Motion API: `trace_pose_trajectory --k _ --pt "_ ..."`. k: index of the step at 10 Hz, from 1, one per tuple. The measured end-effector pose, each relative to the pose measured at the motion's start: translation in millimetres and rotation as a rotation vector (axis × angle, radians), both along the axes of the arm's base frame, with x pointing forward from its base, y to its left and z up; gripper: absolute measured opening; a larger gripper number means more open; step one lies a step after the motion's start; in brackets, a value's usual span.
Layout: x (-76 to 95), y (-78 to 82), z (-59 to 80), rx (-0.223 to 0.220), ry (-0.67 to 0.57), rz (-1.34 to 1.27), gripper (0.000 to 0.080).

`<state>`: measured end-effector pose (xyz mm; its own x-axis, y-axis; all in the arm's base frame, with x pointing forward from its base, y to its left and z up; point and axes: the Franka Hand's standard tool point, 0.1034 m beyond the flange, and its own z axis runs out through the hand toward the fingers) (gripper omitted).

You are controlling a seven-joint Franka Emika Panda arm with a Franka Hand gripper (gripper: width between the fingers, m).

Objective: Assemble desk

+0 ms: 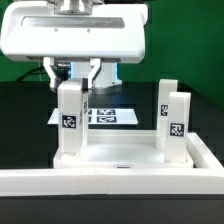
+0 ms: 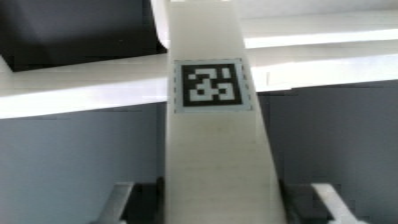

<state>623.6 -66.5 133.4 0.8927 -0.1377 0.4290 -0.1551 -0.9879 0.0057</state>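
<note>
1. While the arm is hanging over the back of the black table (image 1: 20, 120), its gripper (image 1: 82, 88) is reaching down to the top of one white leg (image 1: 70, 120) on the exterior view's left.
2. The two fingers (image 1: 95, 72) are standing on both sides of the upper end of this leg, and they are pressing on it, so the claw is gripping the leg.
3. In the wrist view the same leg (image 2: 214, 120) is running as a long white bar between the two fingertips (image 2: 326, 200), and its square black-and-white tag (image 2: 212, 85) is facing the camera.
4. The held leg is standing upright at the left front corner of the desk top (image 1: 120, 165), which is lying flat on the table with its raised rim up. I cannot tell if the leg is sitting fully in the corner socket.
5. Two other legs are standing upright on the exterior view's right side of the desk top: the back right leg (image 1: 166, 105) and the front right leg (image 1: 178, 125), just beside each other, each one showing a tag.
6. The long white rail (image 1: 110, 182) is lying in front of the desk top and is turning up along the exterior view's right.
7. The marker board (image 1: 105, 116) is lying flat on the table behind the desk top, partly hidden by the held leg.
</note>
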Motion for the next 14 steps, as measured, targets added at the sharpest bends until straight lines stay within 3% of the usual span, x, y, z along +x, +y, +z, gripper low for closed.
trace_pose_trajectory --k 5,8,14 --pt "5.2 0.4 -1.2 -0.042 -0.060 0.001 0.0288" --pt "5.1 10.2 -1.2 -0.029 -0.081 -0.032 0.0288" --pt "8.3 16.6 -1.4 -0.082 -0.206 -0.067 0.0288"
